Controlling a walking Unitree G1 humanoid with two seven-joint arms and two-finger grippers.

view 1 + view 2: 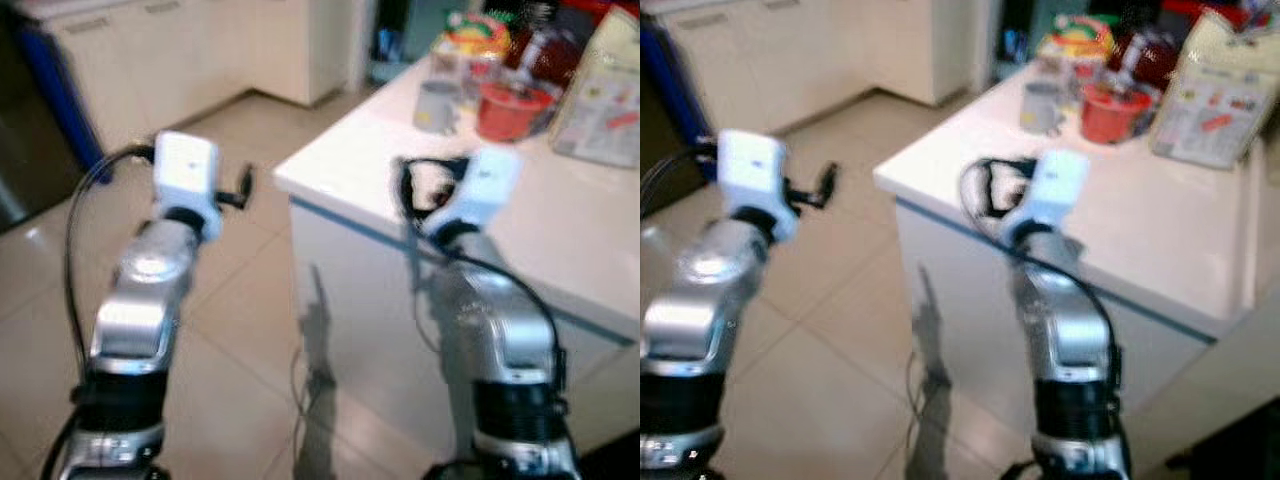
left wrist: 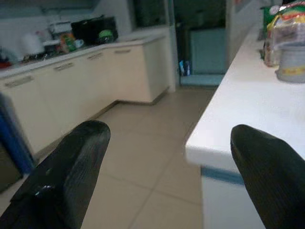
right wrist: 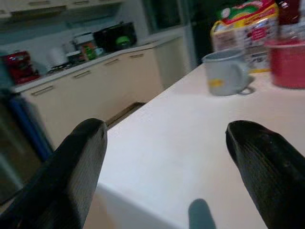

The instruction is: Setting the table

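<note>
Right wrist view: my right gripper, fingers spread, empty, hangs over the white table. Grey handled mug at one o'clock; approach level, straddle it. Left gripper open over floor.

A grey mug stands upright on the white tabletop, handle turned out. Just beside it sits a red bowl, with a food packet behind and a large printed bag nearby.

Left tool agape beside counter
</note>
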